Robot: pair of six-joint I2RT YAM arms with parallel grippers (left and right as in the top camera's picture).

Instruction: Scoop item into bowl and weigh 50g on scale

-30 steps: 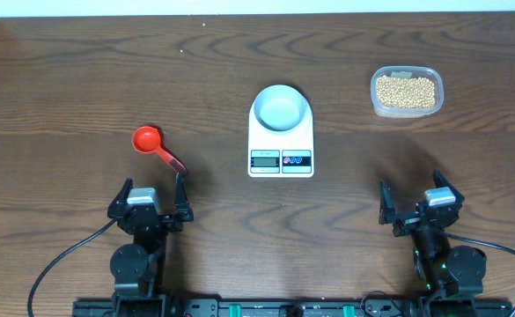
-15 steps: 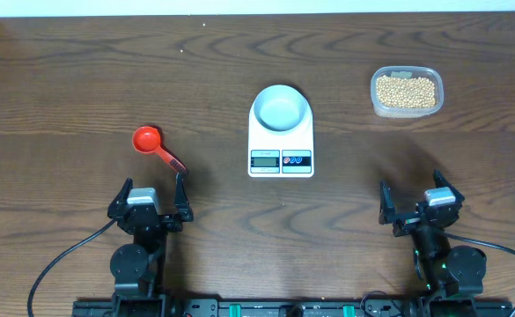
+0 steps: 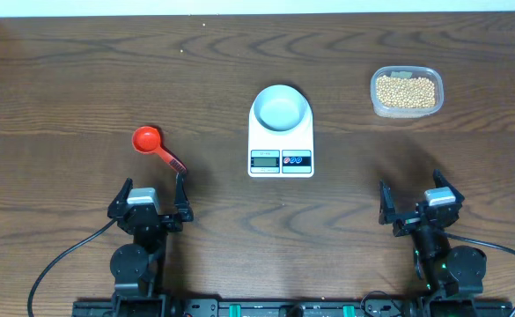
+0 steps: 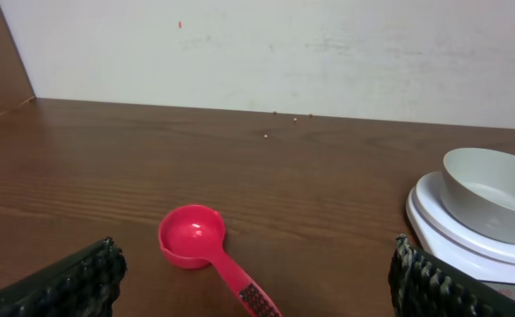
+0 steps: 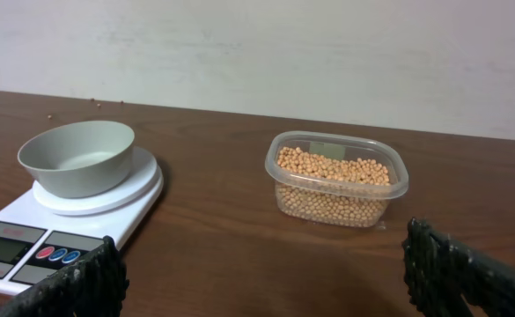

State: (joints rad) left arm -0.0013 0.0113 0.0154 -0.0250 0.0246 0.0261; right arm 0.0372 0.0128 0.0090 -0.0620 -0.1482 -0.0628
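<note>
The pale blue-white bowl [image 3: 281, 108] stands empty on the white scale [image 3: 280, 150] at the table's middle; both also show in the right wrist view, the bowl [image 5: 77, 157] on the scale [image 5: 28, 245]. The tan beans [image 3: 405, 91] fill a clear plastic tub [image 3: 406, 109] at the back right, also in the right wrist view [image 5: 335, 180]. A red scoop [image 3: 156, 146] lies left of the scale, just ahead of my left gripper [image 3: 150, 200], which is open and empty. My right gripper [image 3: 421, 204] is open and empty near the front right.
The scale's display and red and blue buttons [image 3: 296, 159] face the front edge. A pale wall [image 4: 266, 53] rises behind the table's far edge. Cables run from both grippers at the front.
</note>
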